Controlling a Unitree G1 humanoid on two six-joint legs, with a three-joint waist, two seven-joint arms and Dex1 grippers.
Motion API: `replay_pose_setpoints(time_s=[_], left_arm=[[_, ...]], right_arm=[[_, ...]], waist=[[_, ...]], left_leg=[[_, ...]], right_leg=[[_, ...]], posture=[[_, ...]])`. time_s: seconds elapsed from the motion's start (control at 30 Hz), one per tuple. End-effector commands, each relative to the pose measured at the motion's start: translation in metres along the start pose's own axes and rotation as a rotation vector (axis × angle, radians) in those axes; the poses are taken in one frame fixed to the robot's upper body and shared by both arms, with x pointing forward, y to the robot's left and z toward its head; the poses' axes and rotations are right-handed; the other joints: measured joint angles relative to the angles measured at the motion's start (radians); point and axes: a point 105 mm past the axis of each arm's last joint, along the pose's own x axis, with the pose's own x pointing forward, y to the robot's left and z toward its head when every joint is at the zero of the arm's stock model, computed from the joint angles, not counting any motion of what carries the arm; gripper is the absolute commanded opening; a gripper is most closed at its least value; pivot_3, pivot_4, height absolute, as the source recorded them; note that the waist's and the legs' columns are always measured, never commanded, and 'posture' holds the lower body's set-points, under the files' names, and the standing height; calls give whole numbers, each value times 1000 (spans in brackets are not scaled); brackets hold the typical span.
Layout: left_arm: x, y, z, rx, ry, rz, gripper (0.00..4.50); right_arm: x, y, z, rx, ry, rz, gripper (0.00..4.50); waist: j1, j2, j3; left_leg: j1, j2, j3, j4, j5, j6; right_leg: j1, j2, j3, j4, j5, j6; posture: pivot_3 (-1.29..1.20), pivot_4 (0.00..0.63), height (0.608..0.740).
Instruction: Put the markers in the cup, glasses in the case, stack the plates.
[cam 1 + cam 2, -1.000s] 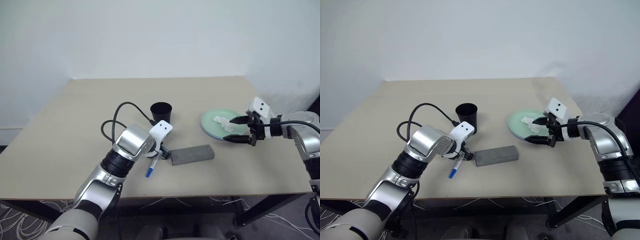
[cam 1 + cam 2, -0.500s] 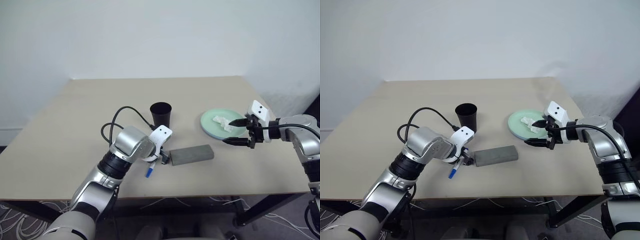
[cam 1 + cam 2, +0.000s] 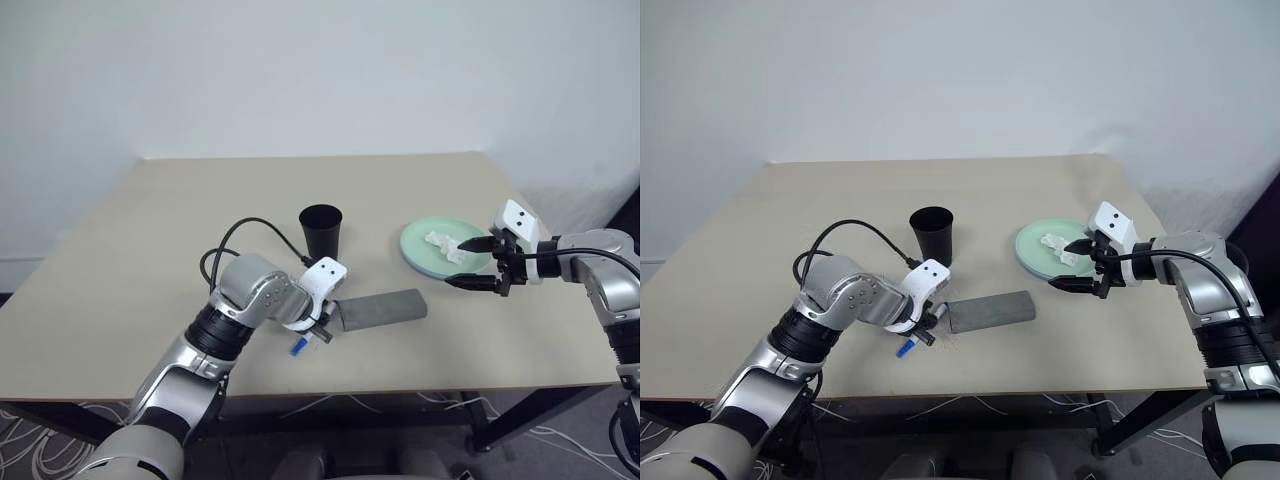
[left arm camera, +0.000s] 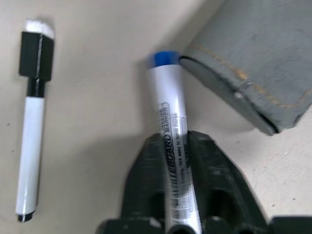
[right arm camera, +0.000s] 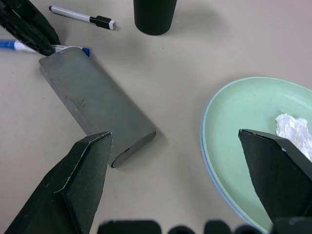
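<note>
The blue marker is clamped between the two black fingers of the left gripper. It lies low on the tabletop toward the near edge, its blue end just beside, perhaps touching, the left end of the case. The gripper is pointed steeply down at the table.

The black-capped marker is seen lying flat on the table near the blue one, apart from it and not held. In the right wrist view it is found beyond the far end of the case, to the left of the cup.

The cup is stood upright near the middle of the tabletop, behind the left gripper and the case. Whether anything is in it cannot be told.

The case is laid flat and shut near the front edge, roughly midway between the left and right edges. The glasses cannot be made out.

The plates are set toward the right edge, the green one stacked on the blue one, whose rim is seen under it. A crumpled tissue is lying on the green plate.

The right gripper is held just above the table at the near-right rim of the plates, its fingers spread wide apart with nothing between them.
</note>
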Motion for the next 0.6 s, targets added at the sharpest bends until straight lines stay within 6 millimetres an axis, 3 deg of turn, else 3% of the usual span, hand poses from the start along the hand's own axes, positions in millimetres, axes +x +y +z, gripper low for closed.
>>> replay_pose_setpoints(time_s=[0.03,0.17,0.27,0.47,0.6], left_arm=[[-1,10,-5,-15,21,48,87],[-4,14,-2,-23,11,67,87],[-17,26,10,-27,-40,98,87],[-61,46,47,1,-236,140,87],[-94,42,81,39,-480,59,87]], right_arm=[[-5,-3,17,-55,-45,-25,4500],[-5,-4,17,-55,-46,-26,4500],[-5,-5,18,-56,-47,-28,4500],[-6,-8,19,-58,-51,-34,4500],[-6,-8,19,-58,-52,-35,4500]], waist=[[0,0,0],[0,0,0],[-1,0,0],[2,0,0],[2,0,0]], left_leg=[[0,0,0,0,0,0],[0,0,0,0,0,0],[0,-1,0,0,0,0],[-1,-1,0,0,0,0],[-2,-1,0,0,-1,-1]], right_leg=[[0,0,0,0,0,0],[0,0,0,0,0,0],[0,0,0,0,0,0],[0,0,-1,-1,-1,-1],[-1,-1,0,-2,0,0]], posture=[[0,0,732],[0,0,732],[0,0,732],[0,0,732],[0,0,732]])
